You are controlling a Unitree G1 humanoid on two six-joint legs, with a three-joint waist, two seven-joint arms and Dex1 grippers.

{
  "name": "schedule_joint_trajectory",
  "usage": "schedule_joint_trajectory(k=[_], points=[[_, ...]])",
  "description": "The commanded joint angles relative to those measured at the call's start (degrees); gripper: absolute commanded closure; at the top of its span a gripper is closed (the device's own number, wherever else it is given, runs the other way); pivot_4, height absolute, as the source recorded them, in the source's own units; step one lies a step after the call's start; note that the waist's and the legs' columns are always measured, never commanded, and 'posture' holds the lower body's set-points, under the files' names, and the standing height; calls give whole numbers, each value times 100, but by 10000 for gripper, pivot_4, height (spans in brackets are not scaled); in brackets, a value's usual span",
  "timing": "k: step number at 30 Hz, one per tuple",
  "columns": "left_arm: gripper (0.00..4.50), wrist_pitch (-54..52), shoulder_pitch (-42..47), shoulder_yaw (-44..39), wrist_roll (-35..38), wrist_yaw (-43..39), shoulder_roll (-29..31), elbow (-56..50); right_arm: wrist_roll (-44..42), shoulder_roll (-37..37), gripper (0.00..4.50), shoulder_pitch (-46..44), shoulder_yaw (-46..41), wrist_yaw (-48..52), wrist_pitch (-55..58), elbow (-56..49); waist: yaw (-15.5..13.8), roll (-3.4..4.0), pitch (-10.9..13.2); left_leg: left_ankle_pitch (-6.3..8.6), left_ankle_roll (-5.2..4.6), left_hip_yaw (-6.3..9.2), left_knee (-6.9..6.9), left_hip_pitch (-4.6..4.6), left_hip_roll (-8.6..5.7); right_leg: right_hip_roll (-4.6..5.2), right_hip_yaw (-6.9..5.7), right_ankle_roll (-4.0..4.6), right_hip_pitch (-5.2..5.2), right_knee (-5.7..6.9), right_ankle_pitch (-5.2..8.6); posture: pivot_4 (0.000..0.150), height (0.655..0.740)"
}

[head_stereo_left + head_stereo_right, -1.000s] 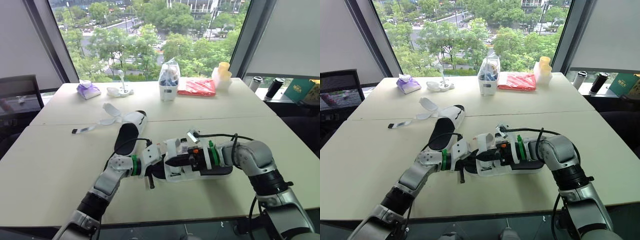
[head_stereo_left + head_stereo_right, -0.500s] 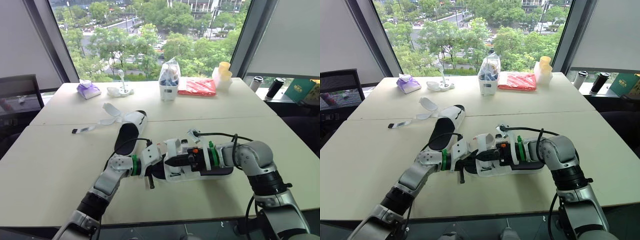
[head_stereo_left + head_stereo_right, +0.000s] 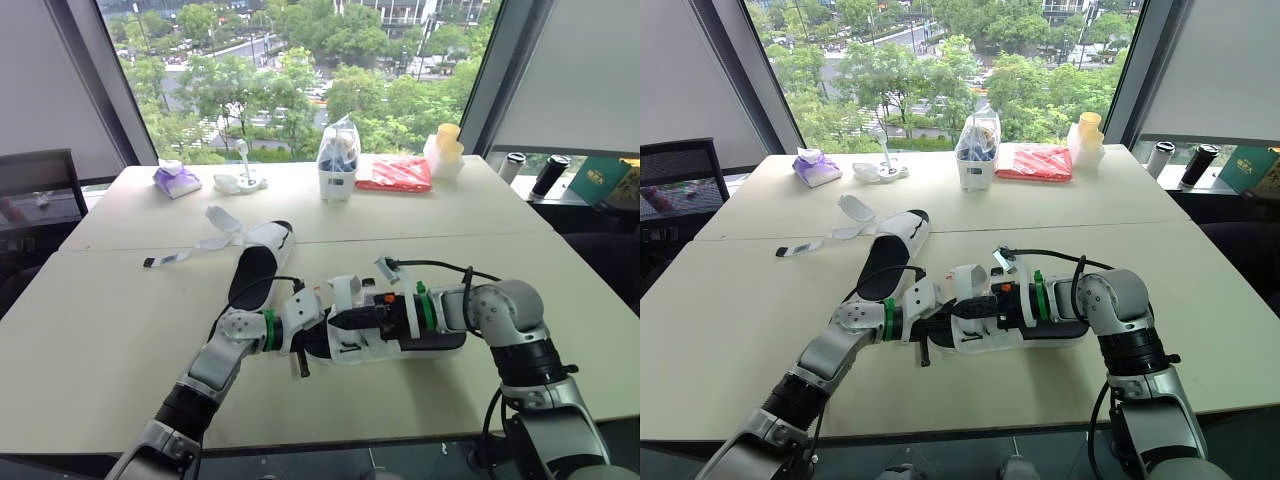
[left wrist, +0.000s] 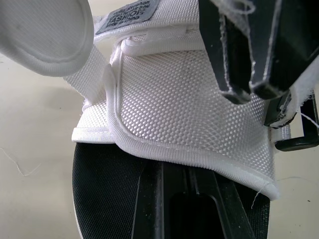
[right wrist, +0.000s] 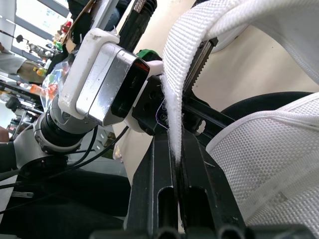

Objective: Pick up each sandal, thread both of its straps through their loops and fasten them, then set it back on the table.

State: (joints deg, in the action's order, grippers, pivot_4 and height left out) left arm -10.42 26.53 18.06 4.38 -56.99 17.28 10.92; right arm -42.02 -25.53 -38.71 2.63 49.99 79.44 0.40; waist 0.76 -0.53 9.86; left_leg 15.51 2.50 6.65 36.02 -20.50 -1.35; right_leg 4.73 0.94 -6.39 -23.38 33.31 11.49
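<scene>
Sandal (image 3: pixel 430 342) on counter (image 3: pixel 120 330): right gripper (image 3: pixel 336 322) jaws clenched on its white strap (image 5: pixel 172 114); left gripper (image 3: pixel 318 338) alongside, jaws shut. Second sandal (image 3: pixel 255 275) just beyond, unfastened.

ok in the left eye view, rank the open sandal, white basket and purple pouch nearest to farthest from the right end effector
1. open sandal, just ahead and left of the right end effector
2. white basket, straight ahead, far table
3. purple pouch, far table, well left
</scene>
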Motion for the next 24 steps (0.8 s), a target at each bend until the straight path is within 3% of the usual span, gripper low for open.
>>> schedule_joint_trajectory(k=[1, 9, 12, 18, 24], points=[[45000, -208, -237, 382, -192, -16, -61, 316, -290, 177, 44737, -85, -10, 53, 175, -39, -3, 0, 0, 0, 0, 0, 0, 0, 0, 0, 0, 0, 0, 0, 0, 1500, 7400], [45000, -194, -198, 382, -204, 10, -119, 361, -331, 165, 44737, -233, -143, 120, 434, 186, -11, 0, 0, 0, 0, 0, 0, -4, 0, 0, 0, 0, -1, -1, 0, 1500, 7400], [45000, -198, -210, 383, -209, 9, -110, 361, -112, -78, 44737, -122, 288, 266, 184, 21, -13, 0, 0, 0, 0, 0, -1, -6, 0, 0, 0, 0, -2, -1, 0, 1500, 7400], [45000, -210, -258, 387, -205, 21, -97, 330, 1258, -855, 44737, 169, 1802, 785, -1965, -429, -3, -2, -5, 1, 2, -1, 0, -2, -1, 1, -1, -4, 5, -10, 2, 1500, 7400], [45000, -219, -272, 379, -194, 32, -79, 313, 2228, -1183, 44737, 288, 2253, 1225, -3808, -538, 0, -21, -19, 7, 12, -2, 2, -1, 0, 2, -1, -4, 6, -18, 4, 1500, 7400]])
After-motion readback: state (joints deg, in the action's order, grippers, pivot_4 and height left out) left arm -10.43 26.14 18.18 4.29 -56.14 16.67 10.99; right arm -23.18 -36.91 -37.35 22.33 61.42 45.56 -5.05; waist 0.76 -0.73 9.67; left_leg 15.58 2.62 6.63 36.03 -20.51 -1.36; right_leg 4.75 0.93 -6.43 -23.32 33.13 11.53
